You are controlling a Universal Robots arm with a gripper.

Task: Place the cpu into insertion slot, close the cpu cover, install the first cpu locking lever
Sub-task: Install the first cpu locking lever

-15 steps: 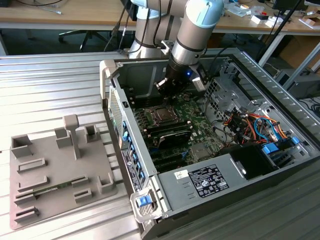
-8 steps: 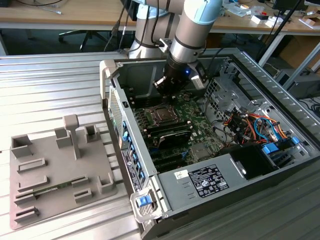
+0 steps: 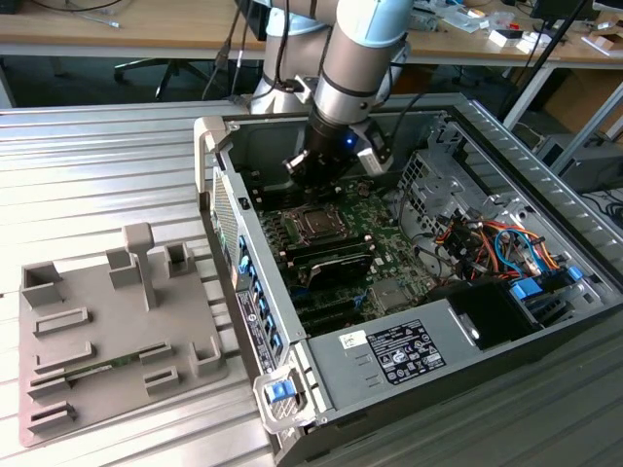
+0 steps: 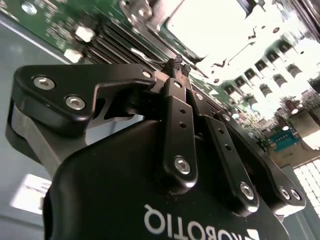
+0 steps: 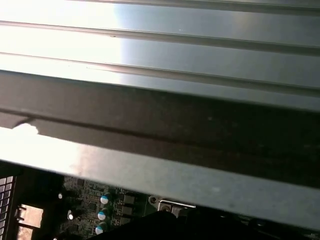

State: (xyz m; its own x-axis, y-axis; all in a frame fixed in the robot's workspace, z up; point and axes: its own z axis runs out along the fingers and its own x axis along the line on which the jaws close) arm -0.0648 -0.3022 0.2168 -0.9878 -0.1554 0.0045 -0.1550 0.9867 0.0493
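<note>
The gripper hangs inside the open computer case, fingers pressed together with nothing visible between them. Its tips sit just above the insertion slot near the motherboard's far edge. The cpu appears seated under the cpu cover, though glare obscures this. Risk: an off-centre descent could bend the cover or scrape the board.

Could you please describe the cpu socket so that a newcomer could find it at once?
Look inside the open computer case, on the green board. Just below the robot's black claw sits the insertion slot, a small square with a shiny metal frame, unlike the long black slots beside it.
</note>
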